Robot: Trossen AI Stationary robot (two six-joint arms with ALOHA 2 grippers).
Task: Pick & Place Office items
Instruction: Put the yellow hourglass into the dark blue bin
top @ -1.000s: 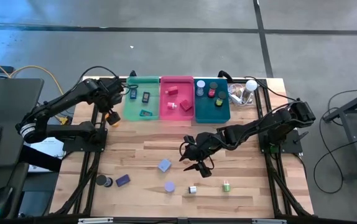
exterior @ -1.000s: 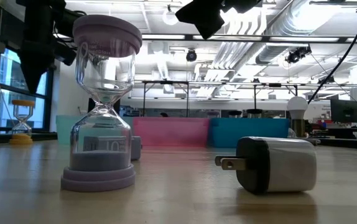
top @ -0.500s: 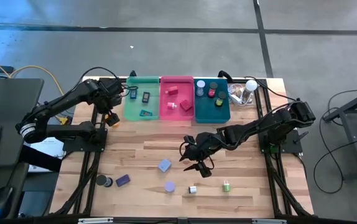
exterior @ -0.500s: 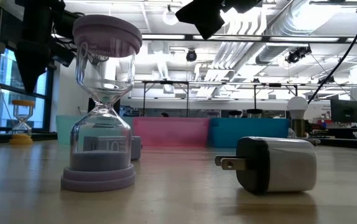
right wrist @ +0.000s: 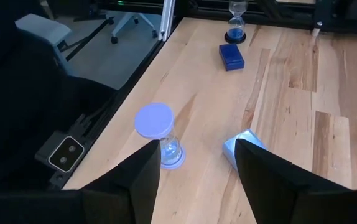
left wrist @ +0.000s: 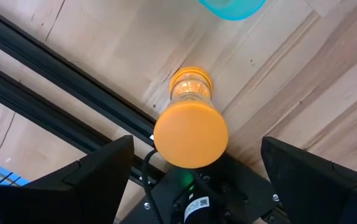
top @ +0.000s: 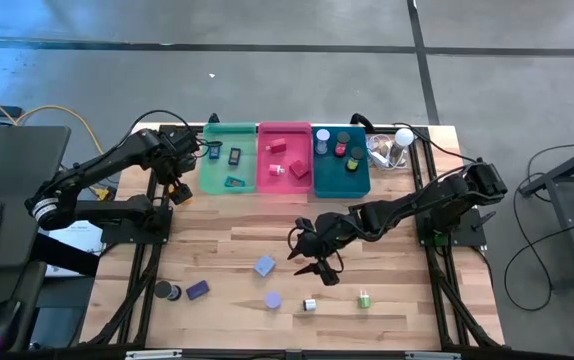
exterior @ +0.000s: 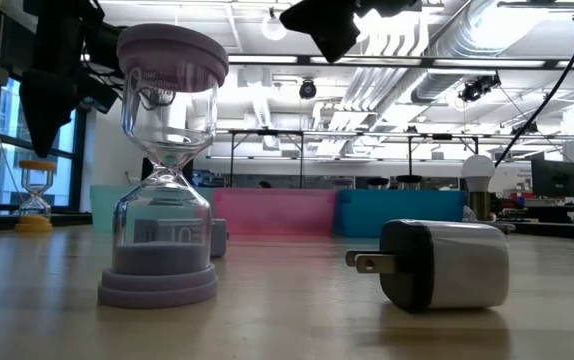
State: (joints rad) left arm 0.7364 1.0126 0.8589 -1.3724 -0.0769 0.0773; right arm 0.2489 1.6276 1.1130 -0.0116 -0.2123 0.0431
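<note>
While the left gripper (top: 179, 175) hangs spread wide above the orange hourglass (left wrist: 191, 127) at the table's (top: 407, 300) far-left edge, just beside the green bin (top: 226, 158), the right gripper (top: 319, 264) hovers mid-table with its fingers parted and nothing between them. Between the right gripper and the three bins lies a broad strip of bare wood. The pink bin (top: 285, 160) and teal bin (top: 341, 162) sit flush against the green one along the far edge, with a white bulb (top: 403, 137) and clear clutter filling the far-right corner.

Loose items are scattered along the near side: a light blue block (top: 264, 265), a lavender hourglass (top: 272, 299), a small charger plug (top: 309, 304), a green-topped piece (top: 364, 298), a dark blue block (top: 198, 290) and a dark hourglass (top: 166, 291). They stand apart from one another, with open wood between them, and the near edge is close behind them. Black frame rails run on top of the table along both sides.

At table level, the lavender hourglass (exterior: 165, 170) and plug (exterior: 437, 264) fill the foreground and hide much behind them. Items inside the bins are too small to make out. In the right wrist view the gripper's own fingers cover the near table, and the light blue block (right wrist: 244, 149) is partly cut off behind one finger.
</note>
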